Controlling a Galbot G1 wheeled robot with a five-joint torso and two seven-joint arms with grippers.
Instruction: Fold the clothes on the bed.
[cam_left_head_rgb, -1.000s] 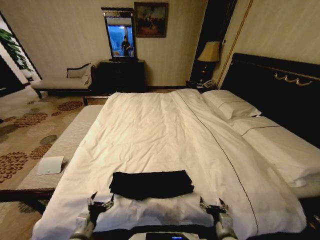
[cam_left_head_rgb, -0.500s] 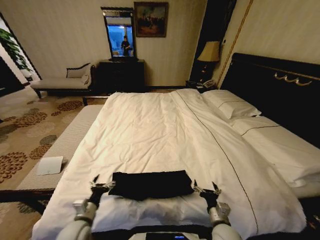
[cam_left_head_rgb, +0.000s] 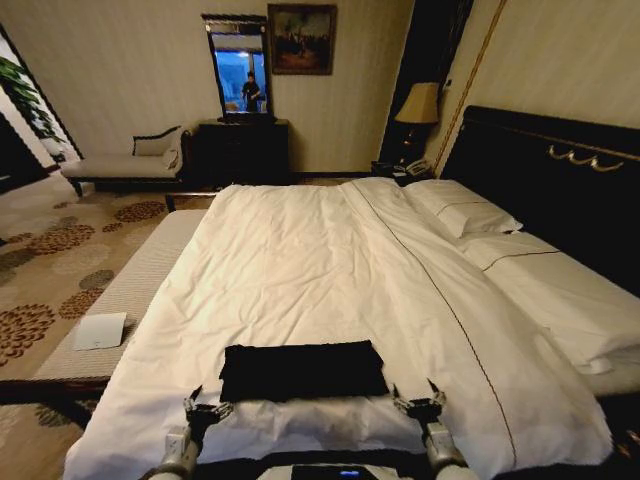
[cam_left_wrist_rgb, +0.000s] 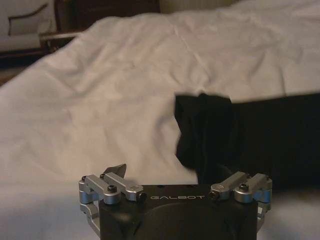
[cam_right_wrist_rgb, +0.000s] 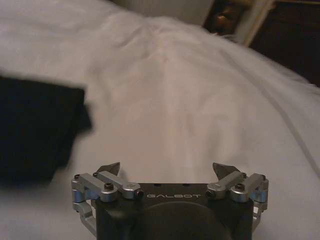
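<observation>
Head view: both end effectors have drawn back from the T-shirt (cam_left_head_rgb: 303, 370), left end effector (cam_left_head_rgb: 207, 409) and right end effector (cam_left_head_rgb: 420, 402) released, just short of its near corners on the bed (cam_left_head_rgb: 300, 250). The fold appears complete.

Left wrist view: fingers spread, empty; shirt ahead.

Right wrist view: likewise, garment ahead and clear.

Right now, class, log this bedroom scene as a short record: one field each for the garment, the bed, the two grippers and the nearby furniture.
Garment: black T-shirt, folded into a flat rectangle, lying on the white duvet near the side edge
Bed: double bed, white pillows, dark headboard
Left gripper: jaws open, empty, just off the shirt's left corner
Right gripper: jaws open, empty, just off the shirt's right corner
Furniture: pale chaise, dark dresser with mirror, bedside lamp
</observation>
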